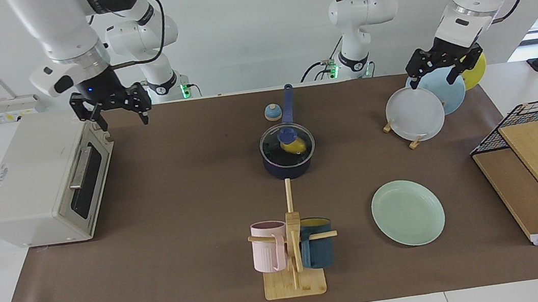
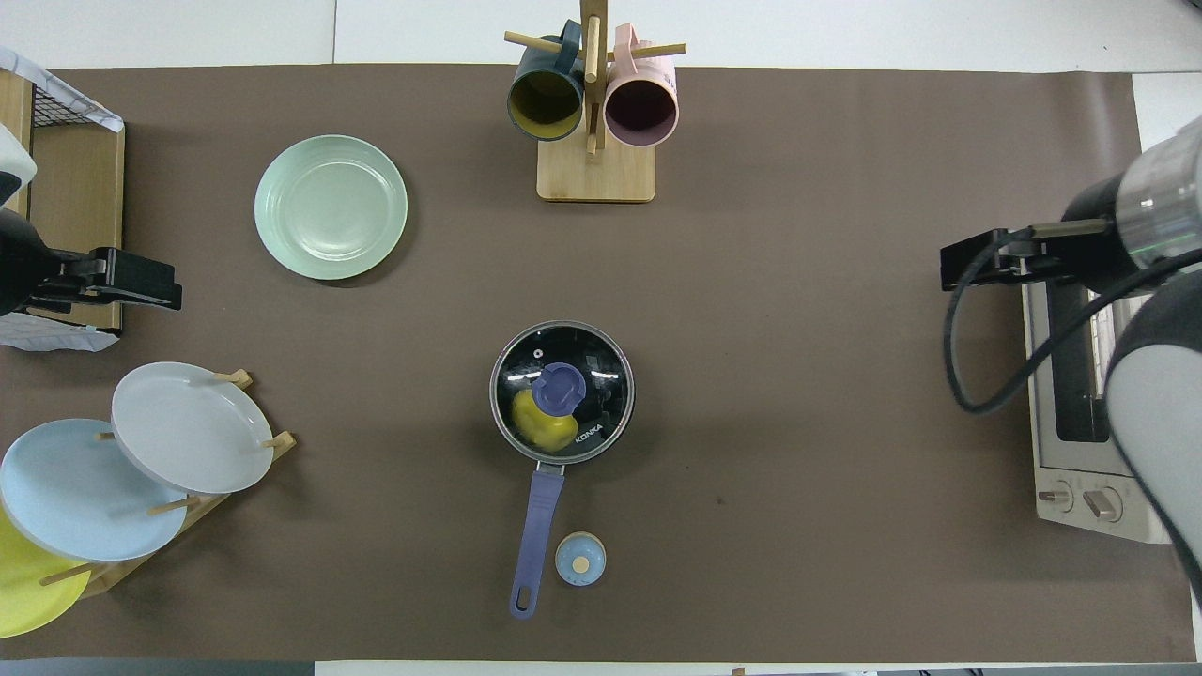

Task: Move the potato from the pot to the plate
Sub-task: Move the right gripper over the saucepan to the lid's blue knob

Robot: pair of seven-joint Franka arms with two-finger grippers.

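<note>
potato [image 2: 540, 422] in pot [image 2: 562, 391], under glass lid [image 2: 590, 361], mid-table. plate [image 2: 331, 207] farther from robots, toward left arm's end. mug rack [image 2: 594, 169] farther than pot. plate rack [image 2: 202, 474] at left arm's end, toaster oven [image 1: 42, 184] at right arm's end. bell [image 2: 580, 559] beside pot handle.

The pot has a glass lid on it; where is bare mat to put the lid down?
Bare mat lies between the pot and the toaster oven, and between pot and mug rack. Crowded: beside the handle, where the small blue bell stands.
</note>
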